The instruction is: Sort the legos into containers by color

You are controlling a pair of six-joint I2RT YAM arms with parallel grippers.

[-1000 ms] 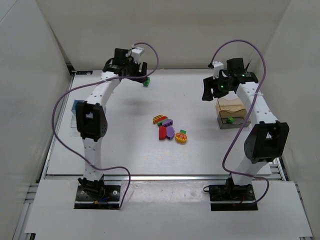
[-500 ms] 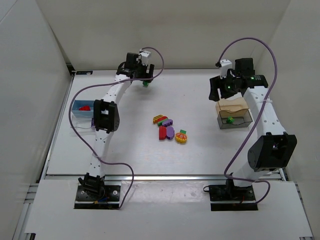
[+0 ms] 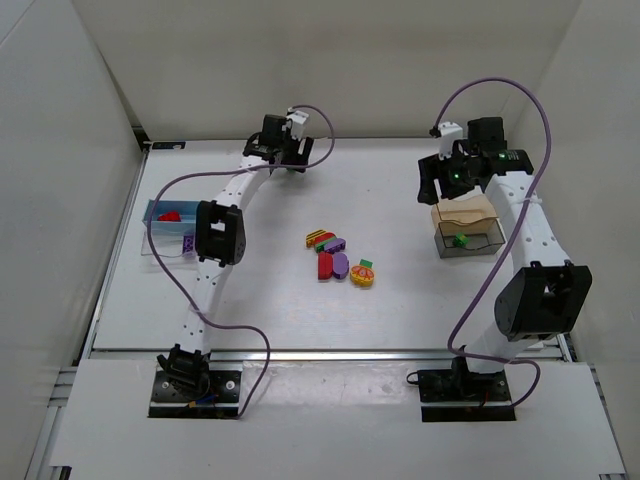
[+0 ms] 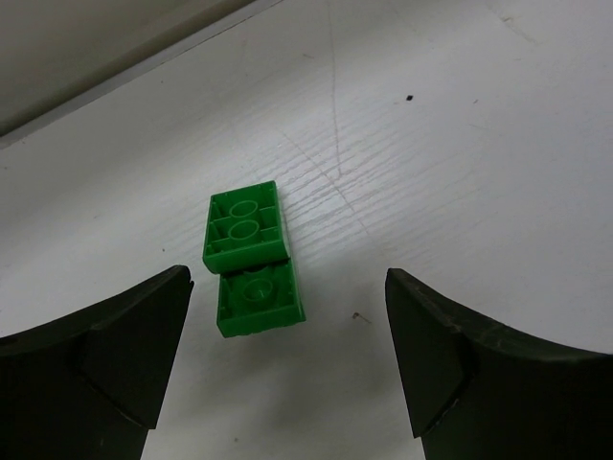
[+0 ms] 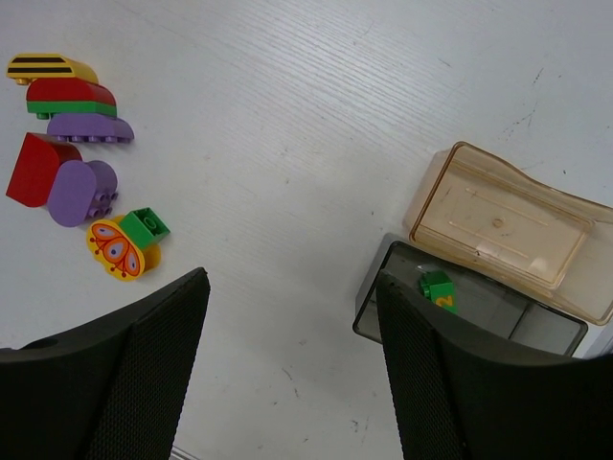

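My left gripper is open at the table's far back, low over a green lego of two joined pieces lying studs-down; the lego lies ahead of the fingertips, near the left finger. My right gripper is open and empty, high beside the tan-amber container and the dark-clear container, which holds a green lego. Several legos lie in a pile mid-table: yellow striped, red-green, purple, red, purple, orange-green.
At the left stand a blue container with a red lego and a clear container with a purple lego. The amber container leans on the dark one. White walls ring the table.
My left gripper has swung right along the back edge and now covers the green lego in the top view. My right gripper has shifted slightly right and back.
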